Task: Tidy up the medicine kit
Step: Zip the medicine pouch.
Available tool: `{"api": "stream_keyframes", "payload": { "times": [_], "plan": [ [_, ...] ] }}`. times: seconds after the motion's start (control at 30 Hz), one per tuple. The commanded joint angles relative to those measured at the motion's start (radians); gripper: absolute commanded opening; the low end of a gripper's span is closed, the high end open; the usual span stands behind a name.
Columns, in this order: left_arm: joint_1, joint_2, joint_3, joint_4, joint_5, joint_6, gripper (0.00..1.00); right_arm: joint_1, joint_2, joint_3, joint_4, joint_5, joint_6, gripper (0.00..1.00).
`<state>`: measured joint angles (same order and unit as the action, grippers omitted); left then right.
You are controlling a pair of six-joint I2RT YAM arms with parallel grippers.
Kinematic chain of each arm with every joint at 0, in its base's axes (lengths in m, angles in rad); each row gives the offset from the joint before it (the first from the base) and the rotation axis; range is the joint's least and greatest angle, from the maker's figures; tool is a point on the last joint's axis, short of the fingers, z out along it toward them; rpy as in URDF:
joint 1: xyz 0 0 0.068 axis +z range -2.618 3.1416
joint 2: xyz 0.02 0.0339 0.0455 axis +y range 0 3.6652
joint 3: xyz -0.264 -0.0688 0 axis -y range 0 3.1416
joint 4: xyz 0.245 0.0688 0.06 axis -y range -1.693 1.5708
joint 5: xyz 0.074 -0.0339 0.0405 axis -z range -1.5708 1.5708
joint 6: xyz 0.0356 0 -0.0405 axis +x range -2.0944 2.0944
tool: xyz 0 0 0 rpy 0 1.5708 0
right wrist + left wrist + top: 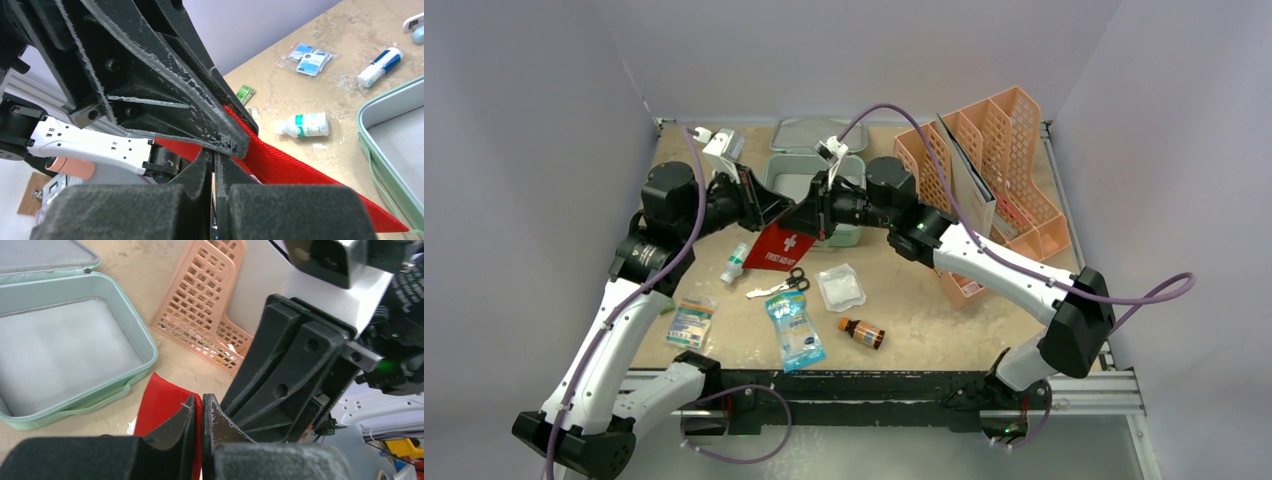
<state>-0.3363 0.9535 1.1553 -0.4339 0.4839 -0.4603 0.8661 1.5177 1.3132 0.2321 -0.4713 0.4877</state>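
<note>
The medicine kit (776, 178), a mint-green box, lies open at the back of the table, its lid (809, 134) flat behind it. In front of it a flat red "FIRST AID" pouch (784, 250) hangs above the table between both grippers. My left gripper (782, 218) is shut on the pouch's top edge (160, 405), its tips (198, 407) pinching red fabric. From the right, my right gripper (812, 222) meets it. Its jaws (214, 159) are shut on a thin edge of the same pouch (300, 170). The kit's inside (65, 350) is bare.
A peach mesh rack (994, 180) stands at the back right. On the table in front lie a white bottle (735, 264), scissors (784, 284), a gauze packet (841, 287), a blue packet (795, 330), a brown bottle (862, 333) and a plaster packet (690, 323).
</note>
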Motion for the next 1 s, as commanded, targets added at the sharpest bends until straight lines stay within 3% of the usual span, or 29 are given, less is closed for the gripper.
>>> {"api": "stream_keyframes", "payload": {
  "times": [0.0,0.17,0.97],
  "plan": [
    [-0.009,-0.044,0.061,0.104,0.145,-0.087,0.00,0.002,-0.009,0.024,-0.035,0.024,-0.042,0.00],
    [-0.010,-0.055,0.060,0.165,0.160,-0.191,0.00,0.001,-0.015,0.008,-0.042,0.025,-0.047,0.00],
    [-0.009,-0.041,0.243,-0.079,0.044,-0.039,0.00,-0.013,-0.026,-0.036,-0.180,0.177,-0.093,0.00]
  ]
}}
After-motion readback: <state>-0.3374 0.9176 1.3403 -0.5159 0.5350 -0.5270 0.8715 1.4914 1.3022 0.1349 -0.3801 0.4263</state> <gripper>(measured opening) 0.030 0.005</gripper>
